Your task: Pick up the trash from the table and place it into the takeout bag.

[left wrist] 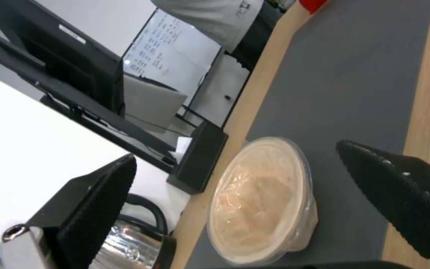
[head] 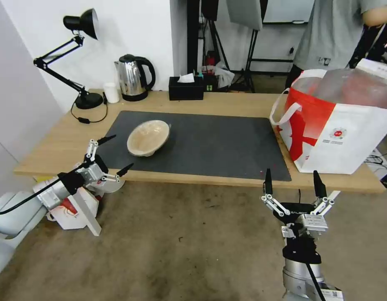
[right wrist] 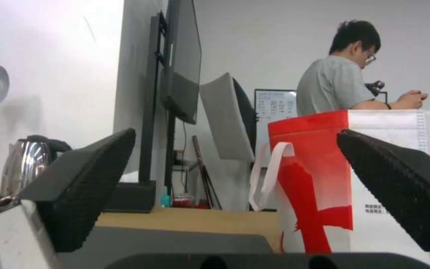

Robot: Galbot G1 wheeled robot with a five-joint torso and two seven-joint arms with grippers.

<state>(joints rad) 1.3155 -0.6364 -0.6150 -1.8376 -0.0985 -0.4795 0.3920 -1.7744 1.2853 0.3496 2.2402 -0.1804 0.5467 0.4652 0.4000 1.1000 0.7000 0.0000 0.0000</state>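
A shallow beige bowl (head: pixel 148 138), the trash in view, sits slightly tilted on the left part of the dark grey mat (head: pixel 210 146) on the table (head: pixel 226 102). My left gripper (head: pixel 121 152) is open at the table's front left edge, just short of the bowl and pointing at it. In the left wrist view the bowl (left wrist: pixel 259 201) lies ahead of the left gripper (left wrist: pixel 236 151). The takeout bag (head: pixel 339 125) stands open at the table's right end. My right gripper (head: pixel 292 173) is open, below the front edge and left of the bag (right wrist: pixel 319 168).
A steel kettle (head: pixel 134 77), a small white cup (head: pixel 111 93), a black desk lamp (head: pixel 76 62) and a black tissue box (head: pixel 185 88) line the back of the table. A smaller red-and-white bag (head: pixel 72 209) sits on the floor under my left arm.
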